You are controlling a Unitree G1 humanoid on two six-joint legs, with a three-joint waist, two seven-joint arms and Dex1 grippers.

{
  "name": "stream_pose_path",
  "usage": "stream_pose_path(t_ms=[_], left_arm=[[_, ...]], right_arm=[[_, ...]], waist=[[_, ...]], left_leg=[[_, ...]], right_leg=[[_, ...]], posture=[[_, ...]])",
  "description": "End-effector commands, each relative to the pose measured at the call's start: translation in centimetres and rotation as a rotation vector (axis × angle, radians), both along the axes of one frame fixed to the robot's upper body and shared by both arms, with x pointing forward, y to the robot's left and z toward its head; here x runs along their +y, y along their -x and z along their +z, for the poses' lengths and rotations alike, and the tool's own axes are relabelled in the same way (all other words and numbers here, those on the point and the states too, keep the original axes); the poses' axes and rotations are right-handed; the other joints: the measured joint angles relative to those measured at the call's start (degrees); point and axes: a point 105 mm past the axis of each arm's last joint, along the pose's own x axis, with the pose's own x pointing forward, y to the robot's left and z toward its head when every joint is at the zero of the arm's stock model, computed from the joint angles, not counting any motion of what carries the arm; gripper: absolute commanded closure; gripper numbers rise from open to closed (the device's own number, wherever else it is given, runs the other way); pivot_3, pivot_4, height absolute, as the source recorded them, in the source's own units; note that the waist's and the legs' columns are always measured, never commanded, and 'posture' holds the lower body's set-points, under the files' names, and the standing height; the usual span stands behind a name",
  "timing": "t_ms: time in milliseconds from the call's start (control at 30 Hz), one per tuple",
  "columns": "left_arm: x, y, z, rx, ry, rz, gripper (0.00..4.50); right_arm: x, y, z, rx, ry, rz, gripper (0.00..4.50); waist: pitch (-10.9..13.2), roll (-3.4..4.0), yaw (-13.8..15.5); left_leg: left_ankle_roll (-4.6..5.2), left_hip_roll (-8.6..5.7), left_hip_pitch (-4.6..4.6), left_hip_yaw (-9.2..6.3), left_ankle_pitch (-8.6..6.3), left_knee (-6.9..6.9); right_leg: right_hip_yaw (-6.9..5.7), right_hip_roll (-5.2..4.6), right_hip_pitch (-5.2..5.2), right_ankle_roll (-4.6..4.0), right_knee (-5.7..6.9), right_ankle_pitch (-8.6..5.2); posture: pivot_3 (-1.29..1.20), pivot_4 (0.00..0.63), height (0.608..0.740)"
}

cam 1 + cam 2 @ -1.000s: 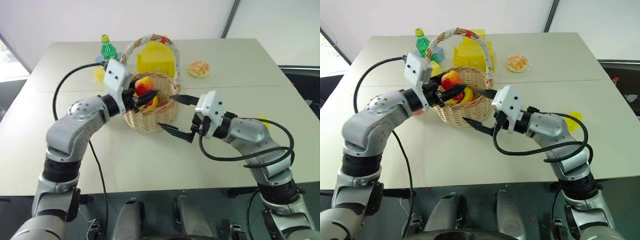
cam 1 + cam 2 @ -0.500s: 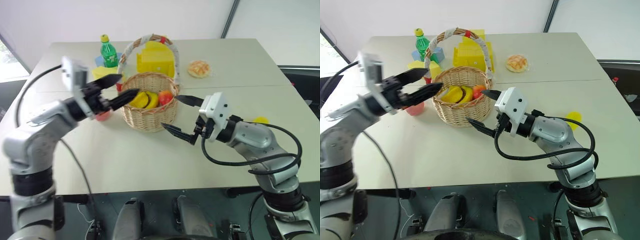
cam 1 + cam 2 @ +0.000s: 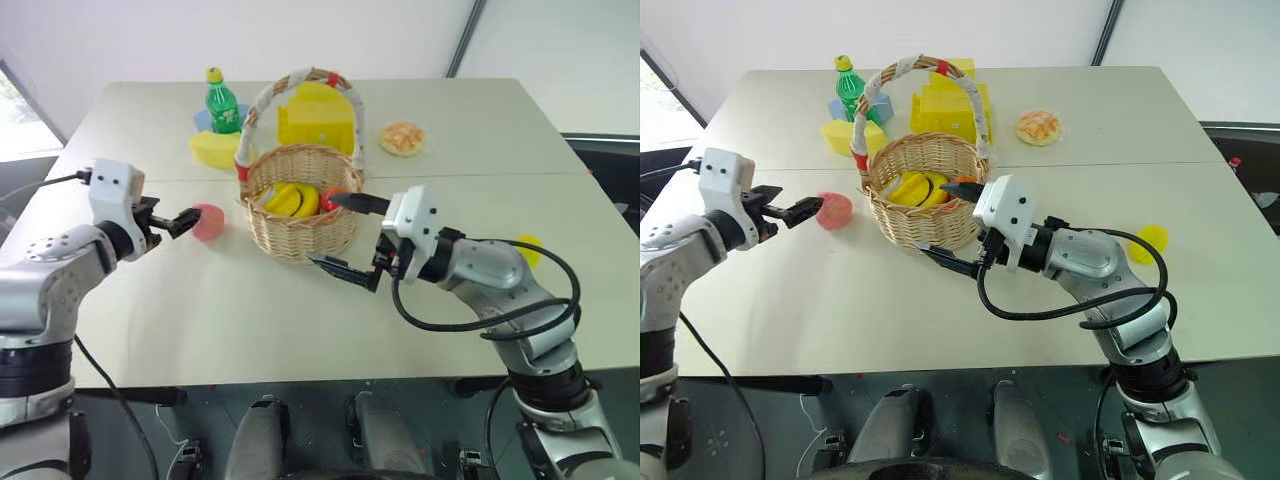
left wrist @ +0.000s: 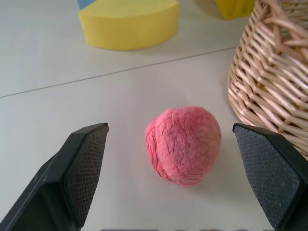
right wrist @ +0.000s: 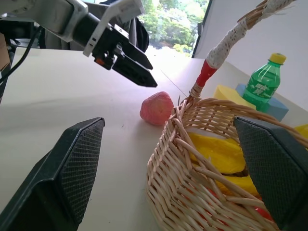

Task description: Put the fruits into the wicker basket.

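Notably, writing: the green bottle (image 3: 223,101) carried a label, but its print was too small to read.
Wicker basket (image 3: 300,203): stood near the middle of the table (image 3: 300,310), its arched handle (image 3: 300,85) wrapped in white with red bands.
Basket contents: yellow bananas (image 3: 290,199) lay inside, with a red fruit (image 3: 334,198) beside them toward the robot's right.
Peach (image 4: 183,144): the pink round fruit lay on the table just to the left of the basket, apart from its wall.
Left end effector (image 3: 178,221): fingers spread wide and holding nothing, pointed at the peach; in the left wrist view the peach sat between the two pads (image 4: 86,171) without touching either.
Right end effector (image 3: 350,235): fingers wide apart and empty, one fingertip over the basket rim, the other low by its outer wall.
Behind the basket: a yellow wedge block (image 3: 216,149), a yellow boxy toy (image 3: 315,115) and a bread bun (image 3: 402,137).
Lemon (image 3: 525,245): partly seen behind the right arm.
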Motion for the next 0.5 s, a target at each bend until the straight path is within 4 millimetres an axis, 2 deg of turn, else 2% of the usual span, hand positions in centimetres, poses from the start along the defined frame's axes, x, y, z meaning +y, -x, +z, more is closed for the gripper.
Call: stream_pose_path(t_ms=[33, 200, 333, 433, 500], left_arm=[[-0.5, -1.2, 0.2, -0.002, -0.054, -0.004, 0.06], [-0.8, -3.1, -1.6, 0.059, -0.109, 0.000, 0.06], [-1.2, -3.8, -2.4, 0.076, -0.094, -0.015, 0.06], [-1.3, -4.0, -2.5, 0.068, -0.079, -0.021, 0.94], [-1.1, -4.0, -2.4, 0.064, -0.081, -0.022, 1.84]], right_arm=[[0.6, 0.7, 0.7, -0.042, -0.012, 0.032, 0.00], [0.9, 0.9, 0.7, -0.045, -0.019, 0.028, 0.00], [1.0, 1.0, 0.6, -0.044, -0.024, 0.021, 0.00], [1.1, 1.1, 0.5, -0.042, -0.026, 0.015, 0.00], [1.0, 1.2, 0.5, -0.041, -0.028, 0.010, 0.00]], waist=[[0.0, 0.00, 0.0], [0.0, 0.00, -0.1], [0.0, 0.00, -0.1], [0.0, 0.00, 0.0], [0.0, 0.00, 0.0]], left_leg=[[0.00, 0.00, 0.00, 0.00, 0.00, 0.00], [0.00, -0.02, 0.00, 0.03, 0.00, 0.00], [0.00, -0.02, -0.01, 0.04, 0.00, 0.00], [0.00, -0.01, -0.02, 0.04, 0.00, 0.00], [0.00, 0.00, -0.02, 0.03, 0.00, 0.00]], right_leg=[[0.00, 0.00, 0.00, 0.00, 0.00, 0.00], [0.00, 0.02, -0.02, 0.00, 0.01, 0.00], [0.00, 0.02, -0.03, 0.00, 0.01, 0.00], [0.00, 0.01, -0.03, 0.00, 0.01, 0.00], [0.00, 0.00, -0.03, 0.00, 0.01, 0.00]], posture=[[0.00, 0.150, 0.740], [0.00, 0.150, 0.740], [0.00, 0.150, 0.740], [0.00, 0.150, 0.740], [0.00, 0.150, 0.740]])
